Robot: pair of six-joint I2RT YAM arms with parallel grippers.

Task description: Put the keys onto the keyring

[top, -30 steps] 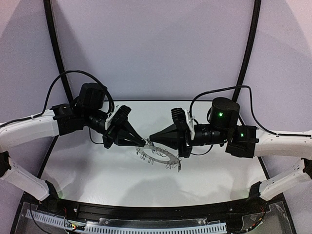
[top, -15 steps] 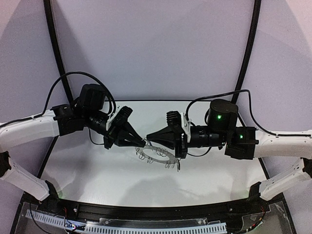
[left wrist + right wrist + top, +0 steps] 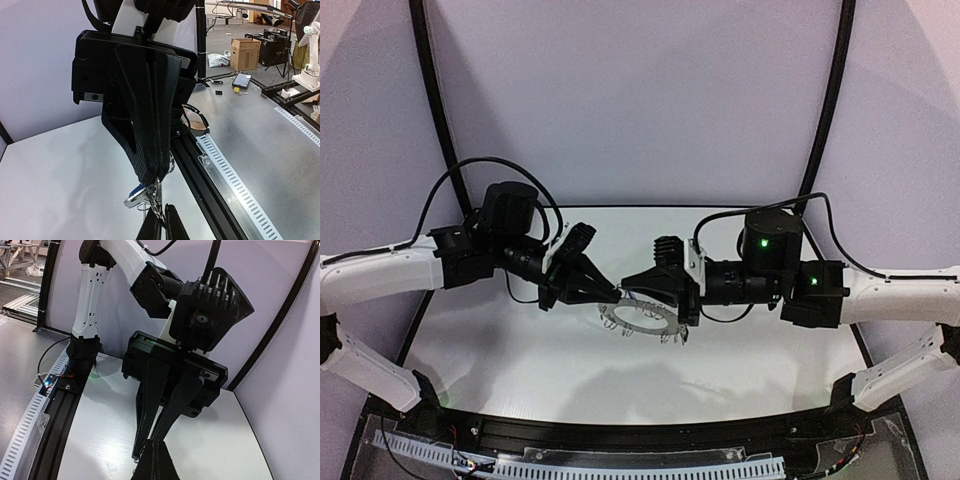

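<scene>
Right jaws edged in toward left jaws; left clamps keyring (image 3: 642, 326) rim aloft, right pinches blue-tagged key (image 3: 139, 195) tip-to-tip, apparently for clipping on.

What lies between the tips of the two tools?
The left wrist view shows a small silver key with a blue tag pinched at the tip of the right tool, just above the shut left tool.

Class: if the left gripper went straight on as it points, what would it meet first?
Most likely the right gripper, almost tip to tip with the left gripper; depth is unclear.
</scene>
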